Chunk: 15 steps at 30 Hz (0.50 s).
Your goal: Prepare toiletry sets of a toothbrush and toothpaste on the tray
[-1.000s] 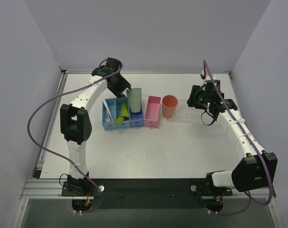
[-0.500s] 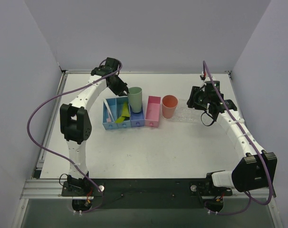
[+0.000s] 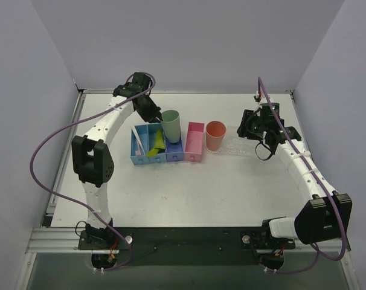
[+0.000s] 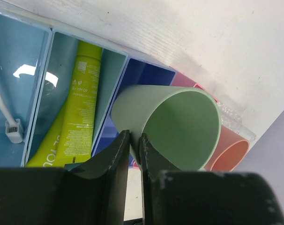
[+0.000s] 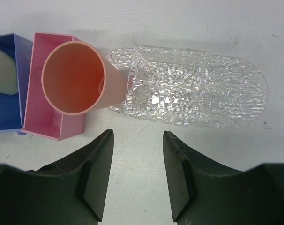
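Once wide, left gripper (image 4: 134,138) on cup (image 4: 175,123).

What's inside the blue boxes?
The left blue box holds a white toothbrush, the middle one yellow toothpaste, and a green cup leans in the dark blue one. The cup covers that box's bottom, so anything under it is hidden.

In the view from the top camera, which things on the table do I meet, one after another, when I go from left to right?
toothbrush → toothpaste → green cup → pink box → orange cup → tray
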Available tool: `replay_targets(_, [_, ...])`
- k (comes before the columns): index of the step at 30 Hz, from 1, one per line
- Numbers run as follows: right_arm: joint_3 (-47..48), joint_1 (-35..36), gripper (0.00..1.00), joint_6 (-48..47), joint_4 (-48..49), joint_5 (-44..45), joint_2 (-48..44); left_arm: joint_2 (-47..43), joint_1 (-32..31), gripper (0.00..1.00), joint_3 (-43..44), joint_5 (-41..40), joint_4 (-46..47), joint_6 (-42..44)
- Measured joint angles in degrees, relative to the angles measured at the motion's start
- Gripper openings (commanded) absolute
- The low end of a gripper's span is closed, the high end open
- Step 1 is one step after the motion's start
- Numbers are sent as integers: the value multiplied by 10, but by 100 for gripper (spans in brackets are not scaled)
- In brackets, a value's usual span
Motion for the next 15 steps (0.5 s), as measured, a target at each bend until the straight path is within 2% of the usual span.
replay_targets(11, [0, 0, 41, 0, 0, -5, 0, -25, -8, 0, -1, -17, -23, 56])
replay_targets(15, [0, 0, 41, 0, 0, -5, 0, -58, -12, 0, -33, -18, -12, 75])
